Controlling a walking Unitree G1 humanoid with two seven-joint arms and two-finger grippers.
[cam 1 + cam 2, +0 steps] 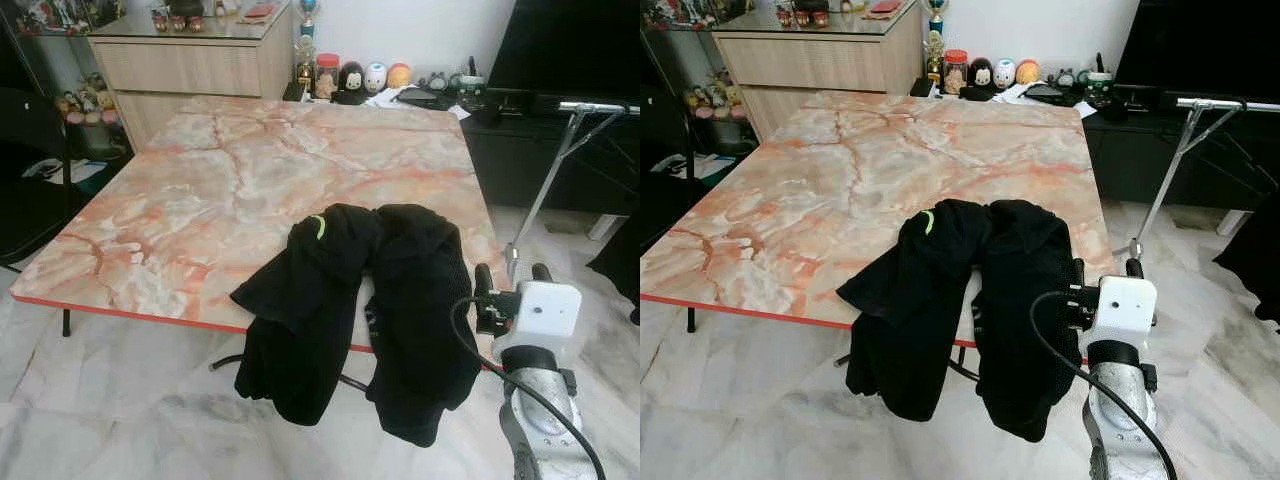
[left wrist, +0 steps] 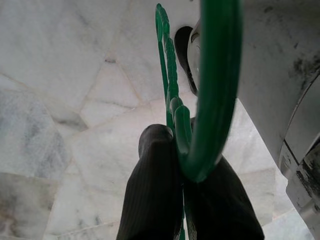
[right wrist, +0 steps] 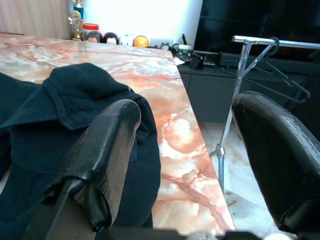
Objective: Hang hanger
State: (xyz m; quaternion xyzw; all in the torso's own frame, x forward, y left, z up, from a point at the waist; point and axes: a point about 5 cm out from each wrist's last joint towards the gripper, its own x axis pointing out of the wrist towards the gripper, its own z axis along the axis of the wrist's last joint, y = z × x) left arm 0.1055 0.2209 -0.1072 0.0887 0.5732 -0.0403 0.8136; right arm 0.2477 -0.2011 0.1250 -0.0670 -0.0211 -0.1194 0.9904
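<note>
Two black fingers of the left hand (image 2: 182, 200) pinch a green hanger (image 2: 212, 100) above the marble floor (image 2: 60, 100). The right hand (image 3: 190, 165), fingers spread, sits beside a black garment (image 1: 370, 300) draped over the tabletop (image 1: 200, 200) edge.

One desk (image 1: 200, 200) with a marbled pink top. One black garment lies on it, draped over the near edge. One green hanger (image 2: 210, 90) sits between the two fingers of the left claw (image 2: 185, 200). One metal rack (image 1: 1185, 140) stands beside the desk. One right claw (image 3: 195, 150), fingers spread.
</note>
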